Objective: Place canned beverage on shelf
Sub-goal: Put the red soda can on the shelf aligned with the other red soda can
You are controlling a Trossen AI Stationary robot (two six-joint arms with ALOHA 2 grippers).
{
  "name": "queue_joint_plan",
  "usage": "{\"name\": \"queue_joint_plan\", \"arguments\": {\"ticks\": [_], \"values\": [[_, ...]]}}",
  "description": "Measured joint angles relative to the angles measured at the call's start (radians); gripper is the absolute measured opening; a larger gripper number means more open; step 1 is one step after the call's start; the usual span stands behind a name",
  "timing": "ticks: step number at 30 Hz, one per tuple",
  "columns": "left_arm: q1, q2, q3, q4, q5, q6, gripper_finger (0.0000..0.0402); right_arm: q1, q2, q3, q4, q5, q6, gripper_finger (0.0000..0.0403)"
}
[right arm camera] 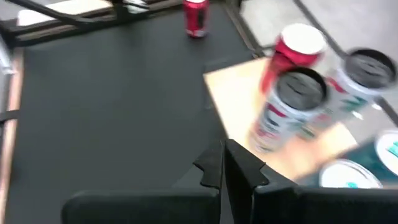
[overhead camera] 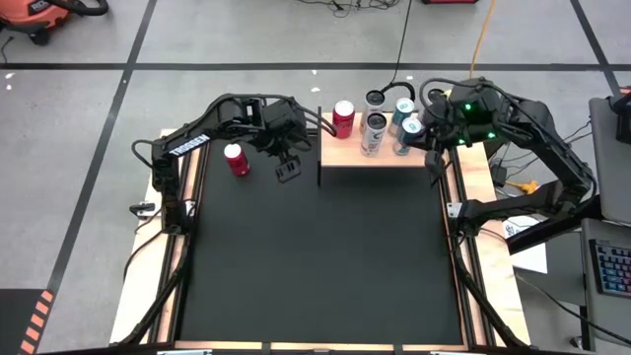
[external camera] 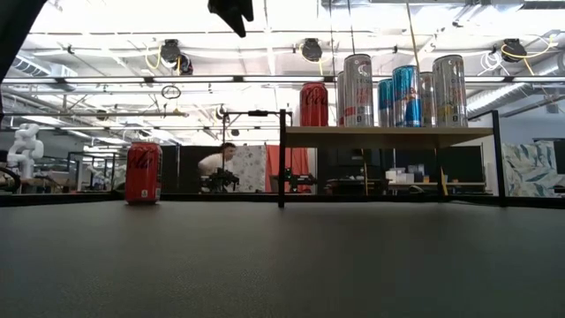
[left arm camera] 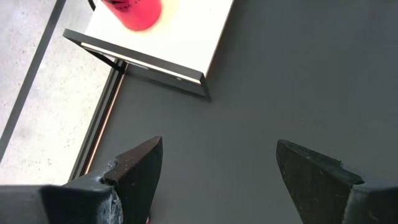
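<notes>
red can (overhead camera: 237, 159) stands upright on the black table (overhead camera: 315, 266), far-left part, long axis vertical. not on the shelf (overhead camera: 350, 151) yet. shelf sits at the far edge toward the right, already carrying a red can (overhead camera: 343, 117) at its left end plus several tall silver and blue cans (overhead camera: 386, 126).

left gripper (overhead camera: 288, 170) hangs above the table btwn the loose can and the shelf's left end, fingers spread apart, nothing btwn them; left wrist view shows only bare table in the gap. low view: just its tip at the top edge, so it's up high, well above can height.

key relation: the can lies to the gripper's left side, near but apart, and lower. so my read is the arm must shift left and drop, jaws straddling the can's sides across its upright axis. left arm is clearly the nearer one.

right gripper (right arm camera: 225, 163) rests over the shelf's right end by the tall cans, fingers pressed shut, holding nothing, waiting.
</notes>
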Motion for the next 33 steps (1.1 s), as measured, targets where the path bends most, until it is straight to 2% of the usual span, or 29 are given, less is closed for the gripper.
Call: {"name": "queue_joint_plan", "arguments": {"ticks": [5, 11, 17, 25, 33], "values": [[-0.004, 0.000, 0.000, 0.000, 0.000, -0.005, 0.0311, 0.000, -0.006, 0.000, -0.039, 0.105, 0.049, 0.0000], [-0.008, 0.001, 0.000, 0.000, 0.017, -0.035, 0.0311, 0.000, -0.006, -0.001, -0.103, 0.105, 0.088, 0.0000], [-0.058, -0.003, 0.000, 0.000, 0.049, -0.053, 0.0311, 0.000, -0.006, -0.001, -0.211, 0.105, 0.129, 0.0000], [-0.160, -0.017, -0.008, 0.000, -0.047, -0.108, 0.0311, 0.001, -0.024, -0.007, -0.299, 0.101, 0.171, 0.0000], [-0.276, -0.076, -0.007, 0.000, -0.166, -0.235, 0.0311, 0.033, -0.153, -0.107, -0.269, 0.079, 0.207, 0.0000]]}}
